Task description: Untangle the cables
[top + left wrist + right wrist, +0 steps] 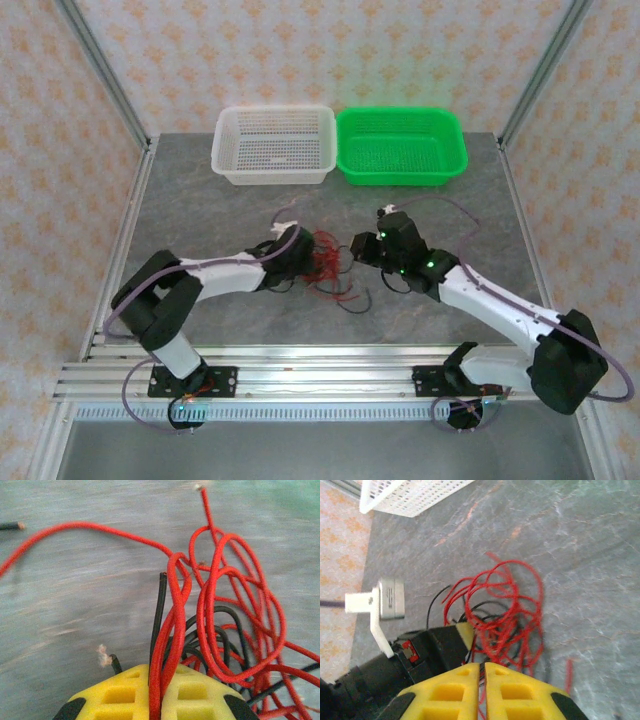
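The cables (325,262) are a tangle of thin red and black wires on the grey table, between the two arms. My left gripper (304,254) sits at the tangle's left side. Its yellow fingers (125,692) are shut on a red loop and a black strand (159,615), and more red loops (225,605) spread out beyond them. My right gripper (358,246) is at the tangle's right side. Its yellow fingers (520,692) are slightly open and empty, with a thin strand on the table seen through the narrow gap. The red coils (507,605) lie just past its tips.
A white basket (273,147) and a green basket (401,147) stand side by side at the back of the table. The left gripper's black body (427,650) is close beside the right fingers. A loose red end (568,672) lies apart from the tangle.
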